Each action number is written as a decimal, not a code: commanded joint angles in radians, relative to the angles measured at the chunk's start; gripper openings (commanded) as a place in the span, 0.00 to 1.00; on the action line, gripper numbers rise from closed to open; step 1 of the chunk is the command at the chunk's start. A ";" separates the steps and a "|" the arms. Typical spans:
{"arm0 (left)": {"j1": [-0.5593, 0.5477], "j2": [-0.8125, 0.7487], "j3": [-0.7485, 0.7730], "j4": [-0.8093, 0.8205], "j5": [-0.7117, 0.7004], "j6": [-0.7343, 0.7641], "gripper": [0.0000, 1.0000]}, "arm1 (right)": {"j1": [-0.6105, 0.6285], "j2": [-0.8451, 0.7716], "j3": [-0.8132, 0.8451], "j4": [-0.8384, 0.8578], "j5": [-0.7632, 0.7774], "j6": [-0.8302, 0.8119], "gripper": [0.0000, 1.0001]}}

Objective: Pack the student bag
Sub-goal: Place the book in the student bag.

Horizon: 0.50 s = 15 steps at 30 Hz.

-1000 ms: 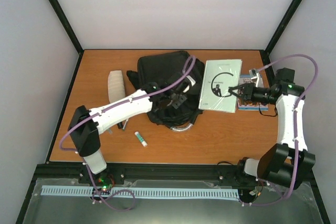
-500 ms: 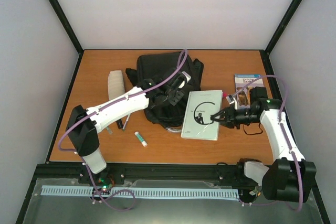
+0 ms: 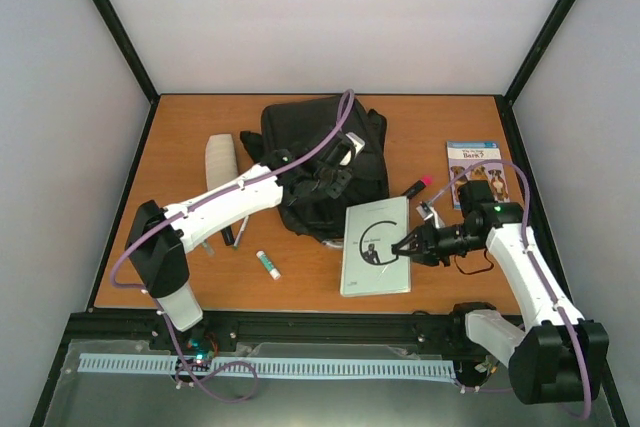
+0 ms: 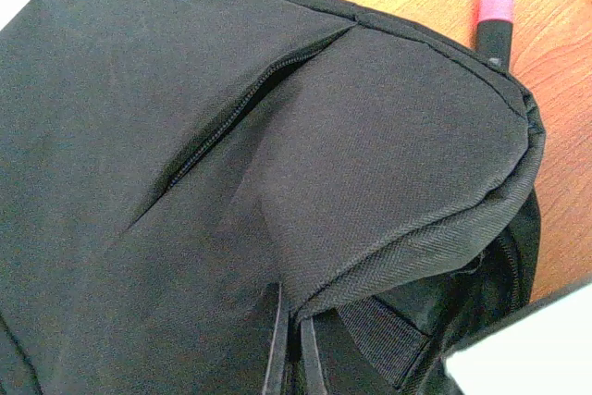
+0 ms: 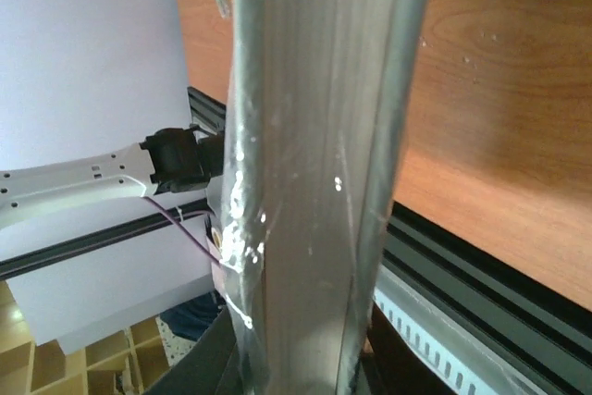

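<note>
The student bag [image 3: 310,142], black and soft, lies at the back middle of the table. My left gripper [image 3: 335,173] rests on its near right part, shut on a fold of the bag's fabric [image 4: 388,228]; the thin fingers [image 4: 276,344] meet under the raised flap. A pale book [image 3: 376,246] with a large black C on its cover is held tilted in the air just right of the bag's near corner. My right gripper [image 3: 406,246] is shut on the book's right edge. In the right wrist view the plastic-wrapped book [image 5: 314,164] fills the middle and hides most of the fingers.
A pink-capped marker [image 3: 417,186] lies right of the bag, also seen as a marker [image 4: 495,18] in the left wrist view. A blue dog book [image 3: 477,171] is at the back right. A beige roll [image 3: 220,161], a pen [image 3: 231,235] and a glue stick [image 3: 268,264] lie at the left.
My right gripper has carried the pale book from the back right toward the near edge, uncovering the blue dog book and the marker. The left gripper has shifted slightly on the bag.
</note>
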 commanded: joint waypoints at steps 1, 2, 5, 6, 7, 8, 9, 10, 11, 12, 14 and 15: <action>0.009 -0.010 0.037 0.098 0.053 -0.038 0.01 | 0.024 -0.028 -0.019 0.021 -0.103 0.036 0.03; 0.009 -0.017 0.034 0.102 0.069 -0.038 0.01 | 0.026 -0.026 -0.029 0.033 -0.114 0.045 0.03; 0.009 -0.054 0.013 0.129 0.135 -0.038 0.01 | 0.042 -0.013 -0.059 0.099 -0.139 0.074 0.03; 0.009 -0.067 0.004 0.139 0.153 -0.036 0.01 | 0.050 -0.006 -0.067 0.128 -0.145 0.088 0.03; 0.009 -0.080 -0.004 0.146 0.162 -0.036 0.01 | 0.058 0.002 -0.072 0.173 -0.148 0.103 0.03; 0.009 -0.091 -0.008 0.150 0.165 -0.035 0.01 | 0.068 0.012 -0.069 0.209 -0.144 0.114 0.03; 0.009 -0.100 -0.013 0.152 0.167 -0.033 0.01 | 0.078 0.024 -0.062 0.234 -0.127 0.117 0.03; 0.009 -0.113 -0.022 0.151 0.174 -0.025 0.01 | 0.087 0.033 -0.052 0.251 -0.103 0.116 0.03; 0.009 -0.125 -0.038 0.184 0.179 -0.014 0.01 | 0.095 0.037 -0.045 0.271 -0.078 0.116 0.03; 0.009 -0.132 -0.048 0.196 0.174 -0.009 0.01 | 0.103 0.044 -0.038 0.290 -0.072 0.114 0.03; 0.009 -0.134 -0.046 0.191 0.168 -0.006 0.01 | 0.115 0.068 -0.026 0.327 -0.074 0.116 0.03; 0.009 -0.134 -0.044 0.187 0.172 -0.005 0.01 | 0.120 0.084 -0.020 0.350 -0.081 0.122 0.03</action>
